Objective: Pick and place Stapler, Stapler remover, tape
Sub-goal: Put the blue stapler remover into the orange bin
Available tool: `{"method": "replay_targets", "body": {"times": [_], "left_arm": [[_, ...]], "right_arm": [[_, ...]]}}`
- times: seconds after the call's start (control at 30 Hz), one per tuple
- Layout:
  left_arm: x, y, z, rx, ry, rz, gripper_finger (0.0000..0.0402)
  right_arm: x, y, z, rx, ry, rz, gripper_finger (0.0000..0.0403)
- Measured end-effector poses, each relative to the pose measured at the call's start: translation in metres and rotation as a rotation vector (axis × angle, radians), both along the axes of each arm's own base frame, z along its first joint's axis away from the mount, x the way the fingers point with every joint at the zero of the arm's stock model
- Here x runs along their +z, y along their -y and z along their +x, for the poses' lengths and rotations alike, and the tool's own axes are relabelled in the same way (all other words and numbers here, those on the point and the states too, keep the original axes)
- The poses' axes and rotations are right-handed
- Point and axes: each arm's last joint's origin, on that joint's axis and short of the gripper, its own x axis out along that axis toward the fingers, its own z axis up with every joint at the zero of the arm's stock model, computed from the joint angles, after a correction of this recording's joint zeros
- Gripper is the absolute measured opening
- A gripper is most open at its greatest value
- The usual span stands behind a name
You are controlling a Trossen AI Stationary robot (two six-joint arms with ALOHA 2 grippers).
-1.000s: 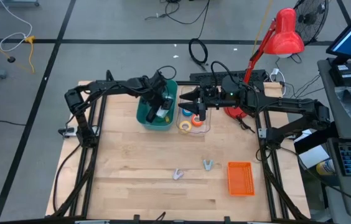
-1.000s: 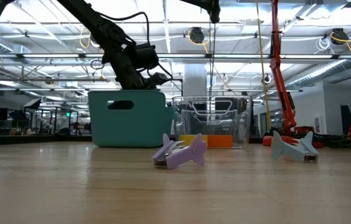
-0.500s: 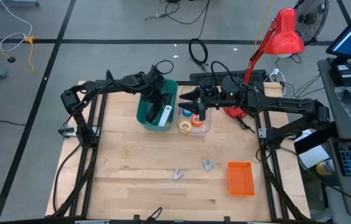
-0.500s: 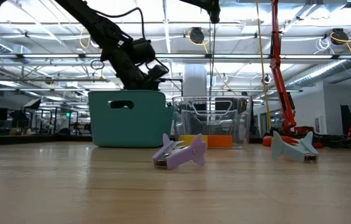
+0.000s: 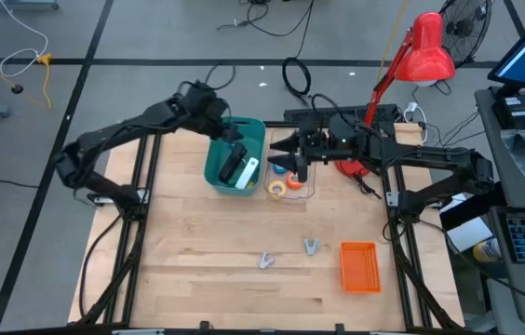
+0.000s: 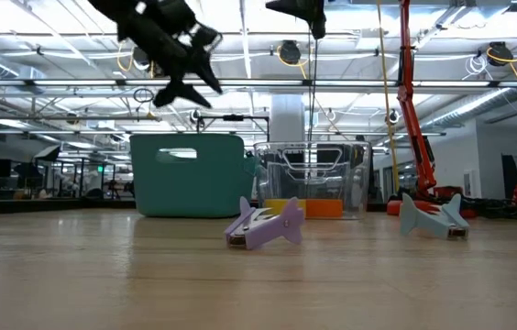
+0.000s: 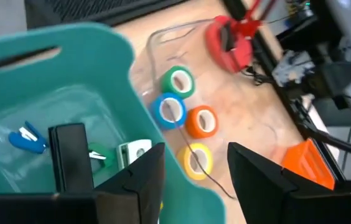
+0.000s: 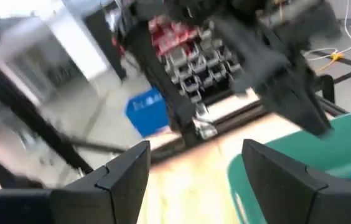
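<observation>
The black stapler [image 7: 70, 155] lies inside the teal bin [image 7: 101, 37], beside a blue staple remover [image 7: 26, 138]. In the clear container [image 6: 313, 174] next to the bin sit the green [image 7: 178, 81], blue [image 7: 170, 109], orange [image 7: 201, 121] and yellow [image 7: 195, 158] tape rolls. A purple staple remover [image 5: 265, 261] and a grey one [image 5: 311, 246] lie on the table nearer the front. My left gripper [image 7: 194, 180] hangs open above the bin's far edge, holding nothing. My right gripper [image 5: 281, 149] stands open, high over the clear container.
An orange tray [image 5: 359, 266] lies near the front right. A red desk lamp [image 5: 425, 51] stands at the far right corner. Bare wood stretches across the front half of the table around the two loose staple removers.
My left gripper has risen up out of the teal bin, tipping less steeply down. The black stapler stays lying in the bin. My right arm has kept still.
</observation>
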Motion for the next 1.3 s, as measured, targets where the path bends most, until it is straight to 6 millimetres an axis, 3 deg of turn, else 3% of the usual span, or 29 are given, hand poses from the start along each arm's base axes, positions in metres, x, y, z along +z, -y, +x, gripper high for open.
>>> {"method": "replay_targets", "body": {"times": [0.33, 0.67, 0.93, 1.3], "left_arm": [[0.048, 0.040, -0.034, -0.143, 0.072, 0.239, 0.0168], [0.063, 0.071, -0.070, -0.130, 0.173, 0.383, 0.0168], [0.032, 0.095, -0.108, -0.083, 0.345, 0.449, 0.0168], [-0.026, 0.117, -0.144, -0.079, 0.402, 0.488, 0.0168]], "right_arm": [[-0.023, 0.014, -0.001, 0.054, -0.186, -0.187, 0.0246], [-0.024, 0.016, -0.003, 0.079, -0.209, -0.323, 0.0216], [-0.043, 0.009, -0.015, 0.203, -0.418, -0.298, 0.0212], [-0.061, -0.009, -0.032, 0.366, -0.653, -0.001, 0.0212]]}}
